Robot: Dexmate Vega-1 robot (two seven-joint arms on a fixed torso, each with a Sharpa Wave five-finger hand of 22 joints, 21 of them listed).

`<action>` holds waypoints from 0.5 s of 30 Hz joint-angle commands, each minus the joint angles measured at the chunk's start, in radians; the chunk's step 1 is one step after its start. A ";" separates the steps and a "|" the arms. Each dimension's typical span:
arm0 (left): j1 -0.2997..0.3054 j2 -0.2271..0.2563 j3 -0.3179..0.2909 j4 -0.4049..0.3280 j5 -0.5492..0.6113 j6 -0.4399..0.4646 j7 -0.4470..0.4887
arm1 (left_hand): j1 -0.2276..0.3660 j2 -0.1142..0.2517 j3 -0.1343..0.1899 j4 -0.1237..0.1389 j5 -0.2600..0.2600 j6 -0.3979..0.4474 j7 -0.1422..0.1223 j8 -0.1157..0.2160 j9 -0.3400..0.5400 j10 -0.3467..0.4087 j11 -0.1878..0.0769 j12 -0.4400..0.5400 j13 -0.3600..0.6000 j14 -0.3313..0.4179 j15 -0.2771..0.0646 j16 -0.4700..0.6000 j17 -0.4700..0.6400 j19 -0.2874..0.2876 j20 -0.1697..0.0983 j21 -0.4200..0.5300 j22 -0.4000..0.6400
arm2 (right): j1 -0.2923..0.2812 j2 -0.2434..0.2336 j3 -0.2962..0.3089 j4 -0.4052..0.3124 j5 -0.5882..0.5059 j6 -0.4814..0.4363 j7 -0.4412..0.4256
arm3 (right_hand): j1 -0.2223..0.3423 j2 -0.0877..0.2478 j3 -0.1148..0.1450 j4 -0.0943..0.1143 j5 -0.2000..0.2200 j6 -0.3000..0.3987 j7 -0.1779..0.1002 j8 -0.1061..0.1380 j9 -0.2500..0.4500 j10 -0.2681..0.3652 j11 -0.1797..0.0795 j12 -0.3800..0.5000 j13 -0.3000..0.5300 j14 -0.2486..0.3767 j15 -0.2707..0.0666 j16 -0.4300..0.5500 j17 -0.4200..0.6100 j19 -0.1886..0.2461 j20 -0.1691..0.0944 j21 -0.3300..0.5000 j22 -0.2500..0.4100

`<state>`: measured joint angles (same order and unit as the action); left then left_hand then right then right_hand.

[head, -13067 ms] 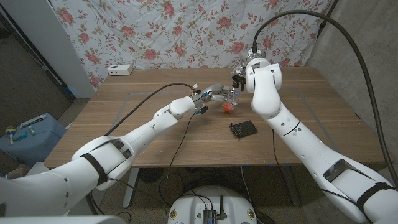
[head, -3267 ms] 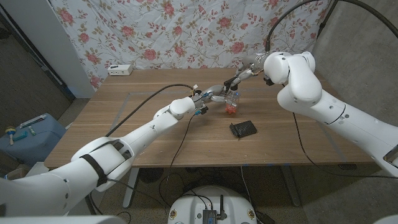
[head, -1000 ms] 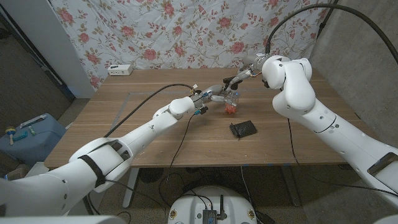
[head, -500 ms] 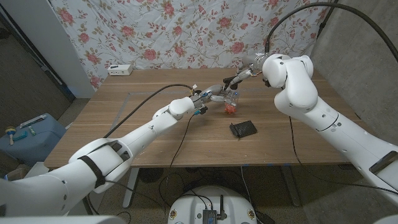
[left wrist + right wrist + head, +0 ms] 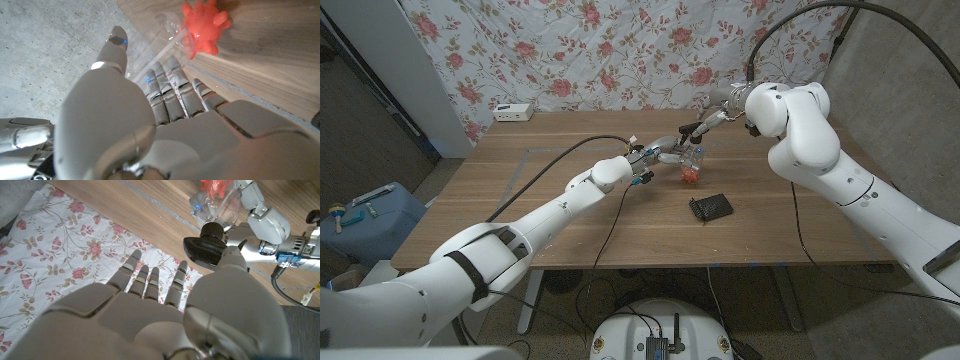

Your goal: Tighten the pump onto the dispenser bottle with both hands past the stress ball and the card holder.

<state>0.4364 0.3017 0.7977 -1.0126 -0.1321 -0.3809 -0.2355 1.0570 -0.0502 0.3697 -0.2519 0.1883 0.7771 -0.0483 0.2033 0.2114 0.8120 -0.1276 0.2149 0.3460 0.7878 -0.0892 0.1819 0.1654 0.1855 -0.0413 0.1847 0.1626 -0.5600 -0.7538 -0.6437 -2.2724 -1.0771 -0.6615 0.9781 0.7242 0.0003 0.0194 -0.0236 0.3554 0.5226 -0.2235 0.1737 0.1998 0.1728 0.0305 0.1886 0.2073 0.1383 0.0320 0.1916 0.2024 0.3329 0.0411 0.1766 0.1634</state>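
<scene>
Dispenser bottle (image 5: 695,155), clear, stands far across the table (image 5: 520,215), gripped around its body by the left hand (image 5: 667,151). Right hand (image 5: 705,124), fingers mostly spread, has its thumb against the black pump (image 5: 209,245) seated on the neck; whether it grips cannot be told. Card holder (image 5: 710,207) and stress ball (image 5: 689,175) lie nearer. Tightening appears underway, not yet finished.
</scene>
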 commanded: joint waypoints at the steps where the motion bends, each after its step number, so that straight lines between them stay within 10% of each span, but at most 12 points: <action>1: -0.004 -0.005 -0.001 0.010 0.001 -0.007 0.003 | -0.054 0.100 0.105 0.095 0.005 0.061 0.000 0.006 0.003 0.010 0.000 0.003 0.002 0.006 -0.049 0.002 0.001 0.002 -0.051 0.000 0.003 | -0.011 -0.027 0.035 -0.010 0.059 0.025 -0.024 | 0.018 0.009 0.005 -0.014 0.010 -0.015 0.002 0.005 0.001 -0.010 -0.007 -0.001 0.003 -0.015 -0.002 -0.002 0.004 -0.007 0.001 0.004 0.002; 15: 0.039 0.033 -0.022 -0.078 -0.005 0.046 0.044 | -0.056 0.100 0.106 0.095 0.005 0.066 0.001 0.008 0.003 0.014 -0.001 0.004 0.001 0.005 -0.050 0.001 0.001 0.004 -0.053 0.000 0.003 | -0.053 -0.050 0.124 0.002 0.274 -0.069 -0.176 | 0.080 0.086 0.054 -0.039 0.018 -0.026 0.002 0.017 0.000 -0.009 -0.008 0.009 0.002 -0.022 -0.011 0.008 0.006 0.005 -0.022 0.010 0.002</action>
<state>0.4459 0.3098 0.7905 -1.0316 -0.1314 -0.3719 -0.2182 1.0570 -0.0502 0.3726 -0.2548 0.1882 0.7771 -0.0483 0.2044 0.2114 0.8154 -0.1265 0.2143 0.3449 0.7878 -0.0892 0.1819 0.1639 0.1855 -0.0413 0.1847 0.1626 -0.5916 -0.7801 -0.5709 -2.2774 -0.9505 -0.6845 0.8996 0.7960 0.0785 0.0651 -0.0608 0.3706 0.4996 -0.2251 0.1818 0.1999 0.1622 0.0197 0.1927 0.2071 0.1190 0.0232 0.1916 0.2065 0.3382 0.0285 0.1819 0.1634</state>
